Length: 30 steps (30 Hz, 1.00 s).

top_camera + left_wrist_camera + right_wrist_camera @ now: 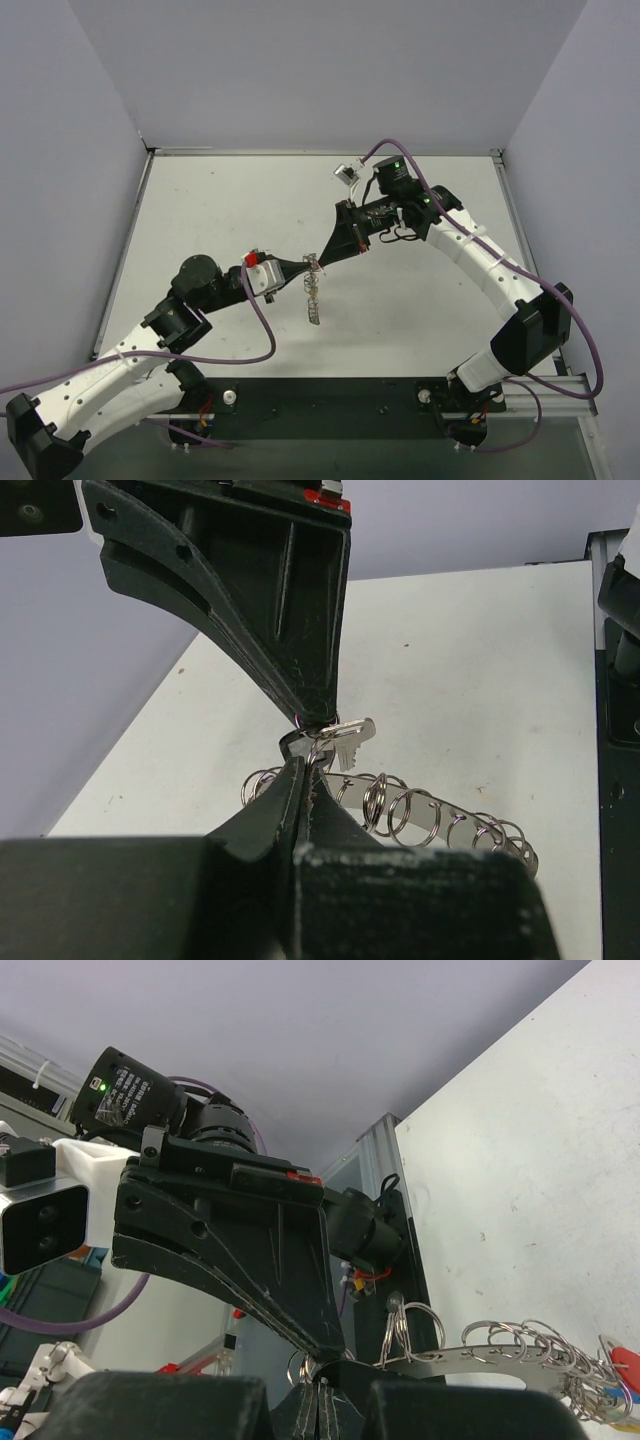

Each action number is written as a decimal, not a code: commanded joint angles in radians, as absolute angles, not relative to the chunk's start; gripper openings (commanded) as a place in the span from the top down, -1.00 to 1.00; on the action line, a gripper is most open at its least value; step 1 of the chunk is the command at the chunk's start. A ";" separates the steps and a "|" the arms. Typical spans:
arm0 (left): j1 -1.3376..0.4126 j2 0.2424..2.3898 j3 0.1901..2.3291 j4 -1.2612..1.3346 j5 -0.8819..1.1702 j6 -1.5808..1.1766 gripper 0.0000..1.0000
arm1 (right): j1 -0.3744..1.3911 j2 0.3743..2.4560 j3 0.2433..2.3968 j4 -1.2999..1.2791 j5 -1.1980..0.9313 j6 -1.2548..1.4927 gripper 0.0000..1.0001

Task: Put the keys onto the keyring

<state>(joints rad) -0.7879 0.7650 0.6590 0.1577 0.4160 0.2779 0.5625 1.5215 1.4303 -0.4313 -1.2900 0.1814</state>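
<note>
My two grippers meet tip to tip above the middle of the table. The left gripper [306,264] [305,765] is shut. It seems to pinch a small split ring of the keyring [313,300]. The keyring is a curved silvery band carrying several split rings, and it hangs below the fingertips [430,820] [520,1355]. The right gripper [320,256] [320,1392] is shut at the same spot. A small silver key [352,742] sticks out sideways where the tips meet. A red head or tag [624,1364] shows at the band's far end. Other keys are hard to make out.
The white table [200,220] is walled at the back and both sides. A black base plate [330,400] with the arm mounts runs along the near edge. The right arm's purple cable [590,330] loops off the right side.
</note>
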 commanded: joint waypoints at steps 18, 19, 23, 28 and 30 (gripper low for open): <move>-0.862 0.828 0.753 0.129 0.272 0.357 1.00 | 0.566 1.473 1.463 -0.423 -1.279 0.216 1.00; -0.865 0.836 0.762 0.114 0.265 0.357 1.00 | 0.566 1.476 1.465 -0.422 -1.276 0.218 1.00; -0.891 0.859 0.781 0.084 0.238 0.368 1.00 | 0.569 1.483 1.477 -0.425 -1.267 0.229 1.00; -0.905 0.876 0.785 0.080 0.222 0.374 1.00 | 0.569 1.483 1.489 -0.426 -1.247 0.222 1.00; -0.905 0.880 0.788 0.077 0.235 0.373 1.00 | 0.571 1.482 1.489 -0.426 -1.239 0.212 1.00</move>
